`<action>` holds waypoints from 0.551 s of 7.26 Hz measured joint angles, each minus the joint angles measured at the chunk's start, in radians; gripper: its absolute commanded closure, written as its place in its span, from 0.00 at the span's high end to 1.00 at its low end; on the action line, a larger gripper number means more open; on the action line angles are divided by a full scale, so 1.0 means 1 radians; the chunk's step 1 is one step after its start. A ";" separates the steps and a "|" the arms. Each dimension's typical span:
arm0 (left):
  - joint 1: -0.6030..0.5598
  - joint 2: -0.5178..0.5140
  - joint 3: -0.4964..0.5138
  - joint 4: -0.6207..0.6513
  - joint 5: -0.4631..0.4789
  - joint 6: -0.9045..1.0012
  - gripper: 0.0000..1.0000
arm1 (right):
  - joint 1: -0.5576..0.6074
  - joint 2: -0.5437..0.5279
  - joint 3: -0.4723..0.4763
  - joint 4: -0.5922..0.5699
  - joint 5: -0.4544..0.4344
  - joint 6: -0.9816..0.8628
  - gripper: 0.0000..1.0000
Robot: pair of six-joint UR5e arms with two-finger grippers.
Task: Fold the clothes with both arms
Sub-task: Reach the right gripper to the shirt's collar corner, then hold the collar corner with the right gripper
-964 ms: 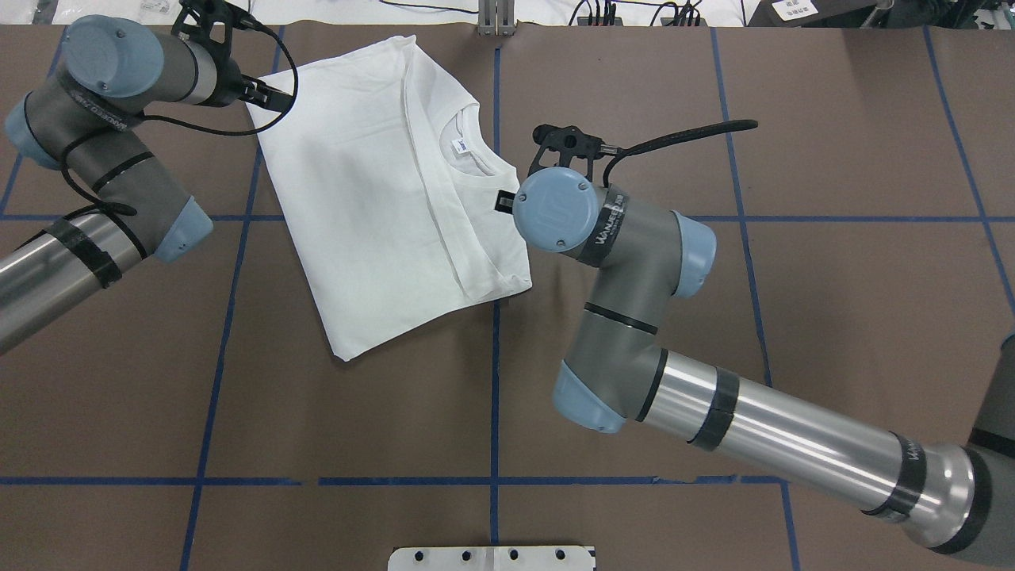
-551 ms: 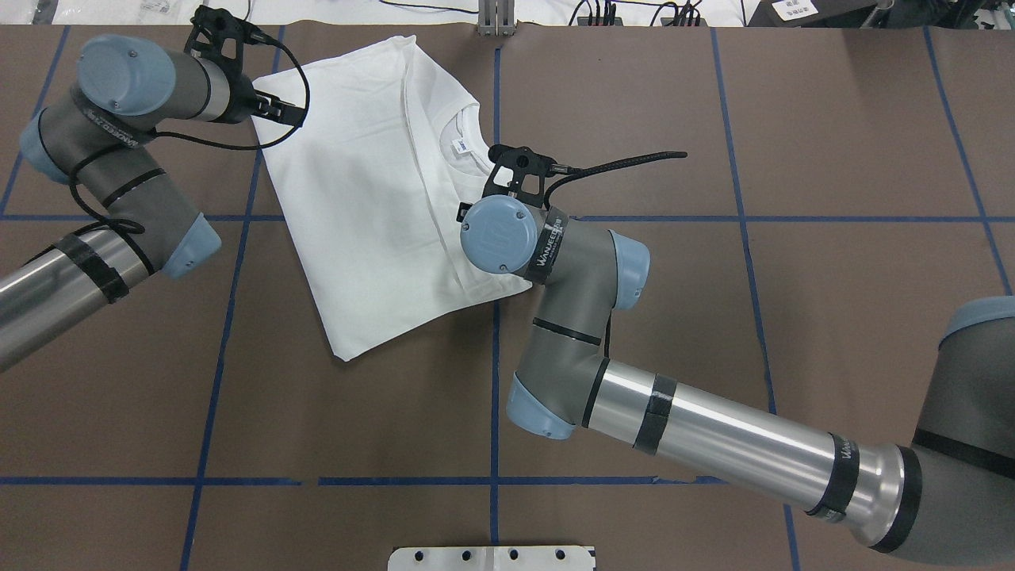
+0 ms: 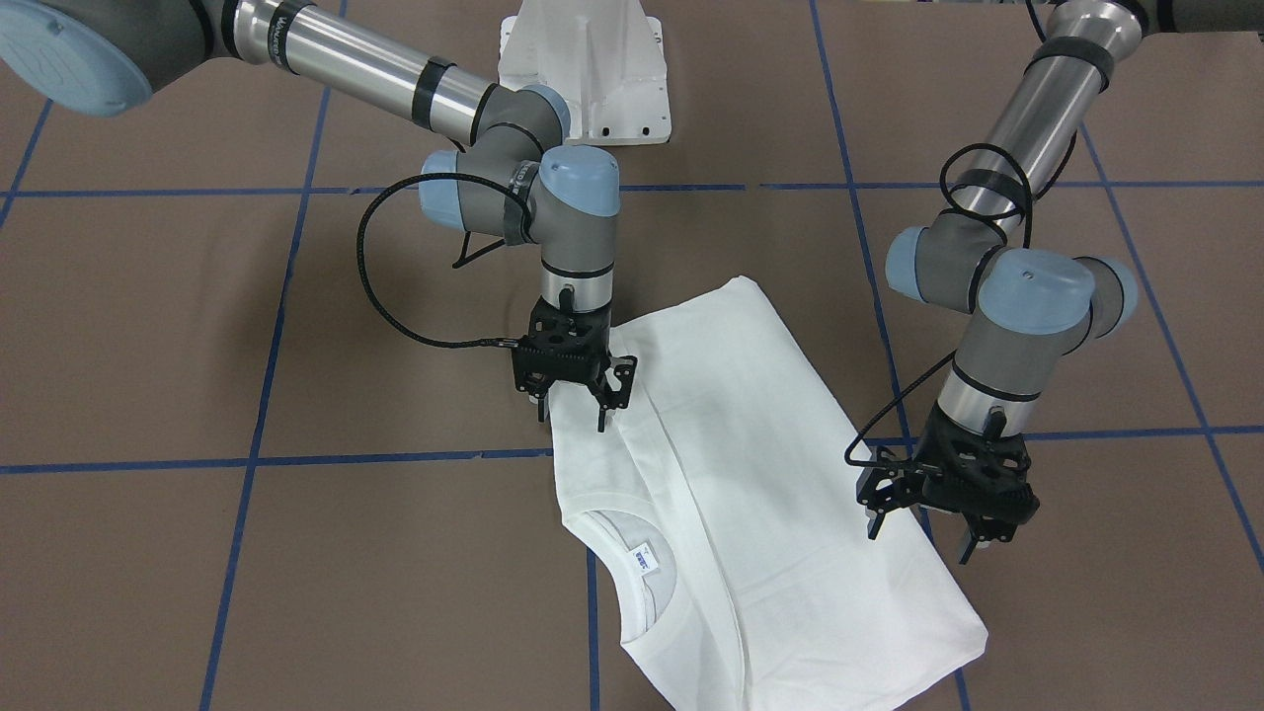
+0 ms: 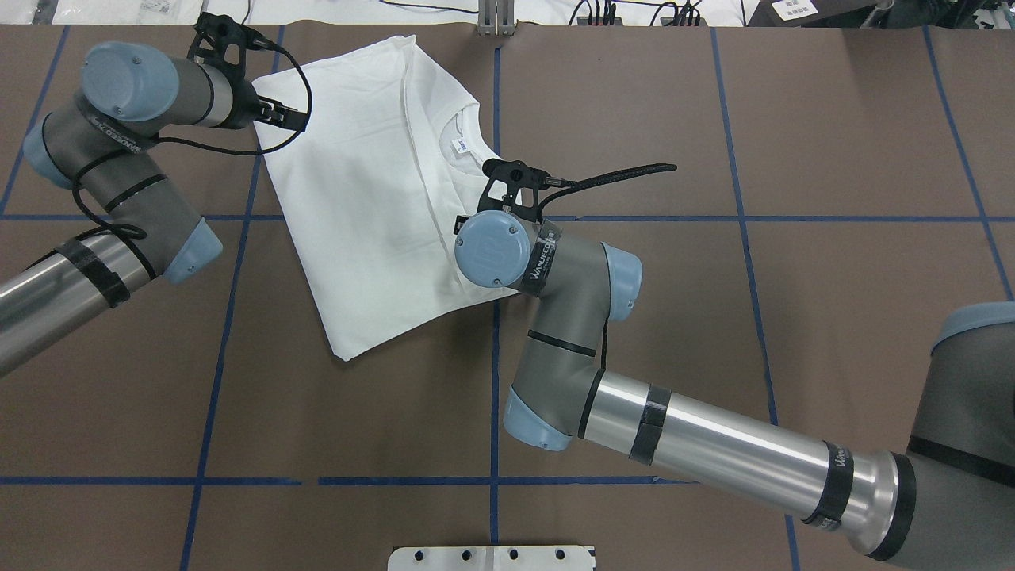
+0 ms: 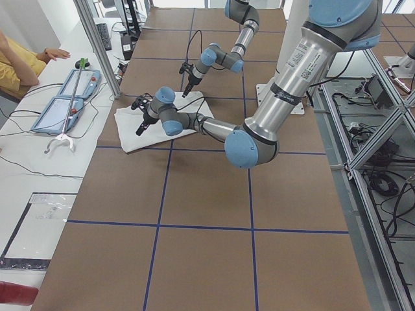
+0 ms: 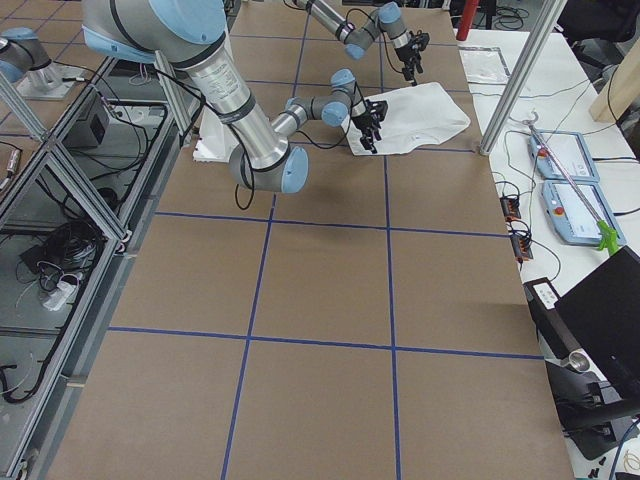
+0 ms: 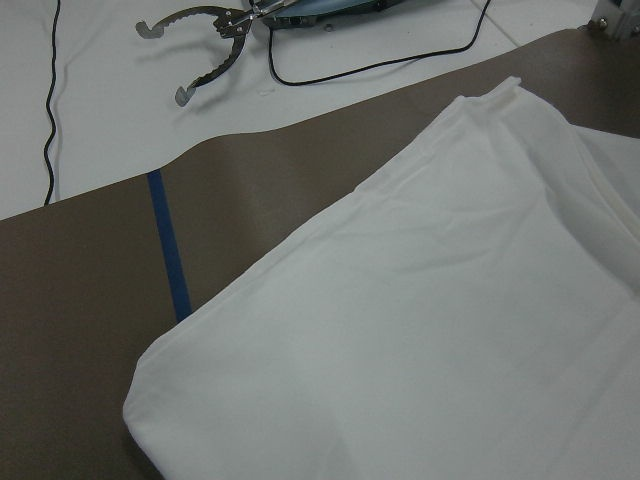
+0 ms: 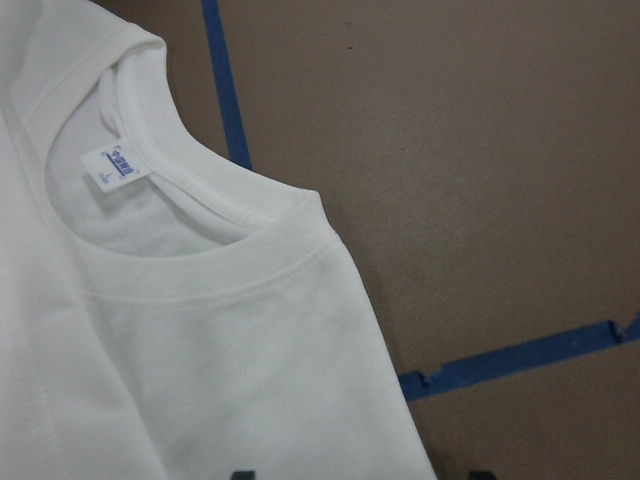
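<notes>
Shirt (image 3: 770,513), partly folded, is laid flat on the table's (image 3: 197,573) far side. Right gripper (image 3: 573,410) and left gripper (image 3: 918,538) are poised at opposite edges, fingers spread, nothing held. Pre-grasp step is judged. All layers at both edges must be pinched next.

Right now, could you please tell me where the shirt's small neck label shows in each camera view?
Exterior front-facing: neck label low centre, right of the blue tape line.
Overhead exterior: upper centre, left of that line.
Exterior left: too small to tell.
Exterior right: too small to tell.
Left wrist-mounted: not in it.
Right wrist-mounted: upper left, inside the ribbed collar.
Shared landmark: the blue tape line beside the collar.
</notes>
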 measured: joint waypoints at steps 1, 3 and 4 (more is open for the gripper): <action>0.000 0.000 0.000 0.000 0.000 0.000 1.00 | 0.000 -0.001 0.000 0.002 0.000 0.003 0.71; 0.000 0.000 0.000 0.000 0.000 0.000 1.00 | -0.001 -0.002 0.002 0.004 0.000 0.010 0.71; 0.000 0.000 -0.001 0.000 0.000 0.000 1.00 | -0.002 -0.003 0.003 0.004 0.000 0.011 0.70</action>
